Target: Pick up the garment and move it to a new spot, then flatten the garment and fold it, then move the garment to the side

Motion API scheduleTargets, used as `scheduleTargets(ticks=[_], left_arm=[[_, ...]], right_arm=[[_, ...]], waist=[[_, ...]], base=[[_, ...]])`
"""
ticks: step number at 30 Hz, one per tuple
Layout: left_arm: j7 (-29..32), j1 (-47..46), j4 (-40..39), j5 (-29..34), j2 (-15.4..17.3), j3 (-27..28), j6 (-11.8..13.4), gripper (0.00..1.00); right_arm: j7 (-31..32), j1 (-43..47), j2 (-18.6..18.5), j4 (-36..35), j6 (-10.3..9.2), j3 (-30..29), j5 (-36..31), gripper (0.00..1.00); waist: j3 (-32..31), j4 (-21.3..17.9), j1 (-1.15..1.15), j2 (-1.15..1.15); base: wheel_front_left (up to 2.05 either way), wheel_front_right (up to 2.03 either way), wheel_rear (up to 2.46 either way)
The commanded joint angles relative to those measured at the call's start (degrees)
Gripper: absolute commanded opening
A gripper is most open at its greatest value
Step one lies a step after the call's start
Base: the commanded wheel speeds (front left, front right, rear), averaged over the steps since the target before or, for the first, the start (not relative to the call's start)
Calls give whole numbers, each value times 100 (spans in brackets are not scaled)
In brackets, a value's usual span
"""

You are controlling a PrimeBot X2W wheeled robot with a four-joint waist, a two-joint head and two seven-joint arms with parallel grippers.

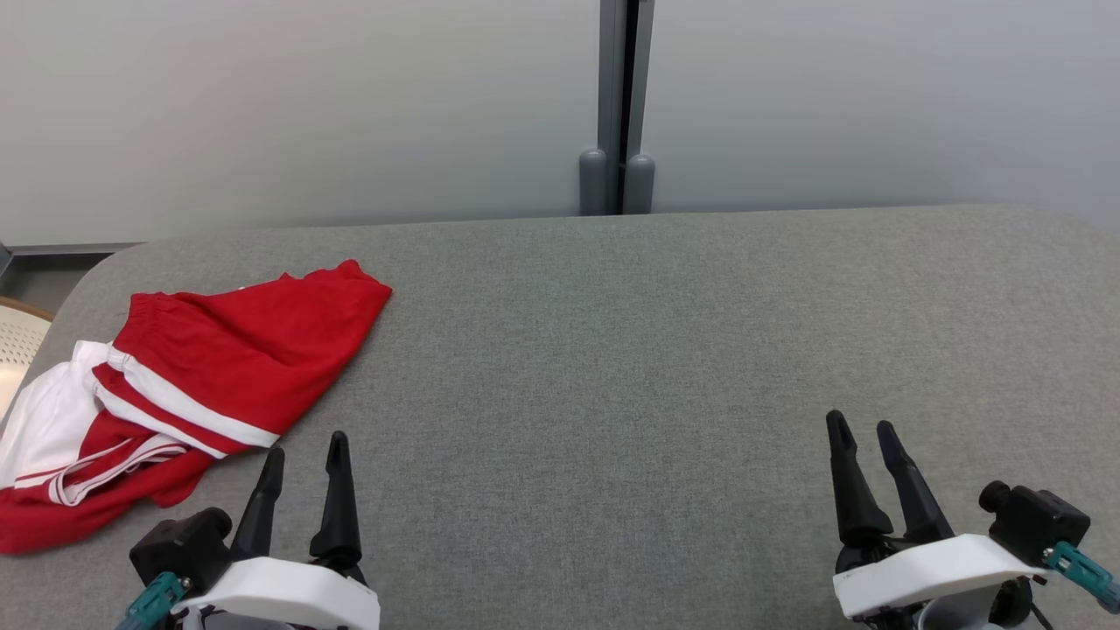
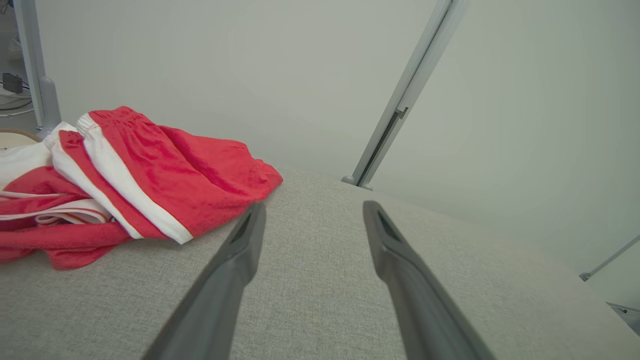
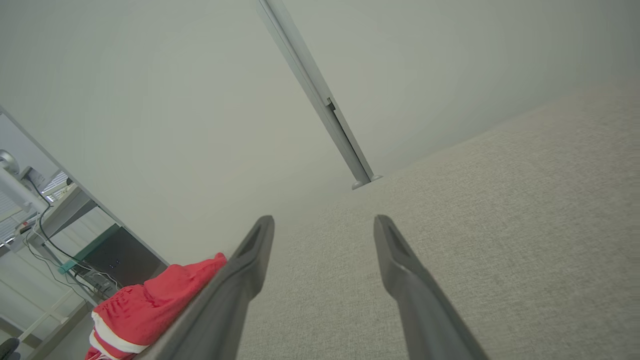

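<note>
The garment (image 1: 201, 367) was red cloth with white stripes, bunched over a white part. It lay on the table (image 1: 612, 350), far left of the post (image 1: 617, 105) and nearer the robot than the post's foot. Its lower left end ran off the head view, so its full outline could not be read, and what lay folded beneath the top layer was hidden. Whether it was shorts or something else was hard to say.

The left gripper (image 1: 302, 455) stood left of the post at the near side of the table, its jaws spread wide with nothing between them. Its tips were just beside the garment's near striped corner. In the left wrist view one finger overlapped that corner, but it did not touch.

The right gripper (image 1: 862, 433) stood right of the post, well apart from the garment — jaws equally wide and empty. In its wrist view one finger covered part of the red cloth.

Both wrists were cut off by the lower edge. A pale, perforated object (image 1: 17, 341) far left of the post, past the table's corner, was too cropped to identify.
</note>
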Motion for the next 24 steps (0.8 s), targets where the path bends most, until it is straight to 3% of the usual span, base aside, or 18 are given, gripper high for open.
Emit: scheduleTargets(ticks=[1,24], left_arm=[[-60,-22,-111,141,20,34,43,100],[-391,369,-185,1525,-249,248,-688,100]], right_arm=[[-76,-28,-40,-35,1,-24,-165,100],[-402,103,-49,80,1,154,-1517,100]], waist=[[-5,3,0,0],[-93,-33,0,0]], base=[[0,0,0],[0,0,0]])
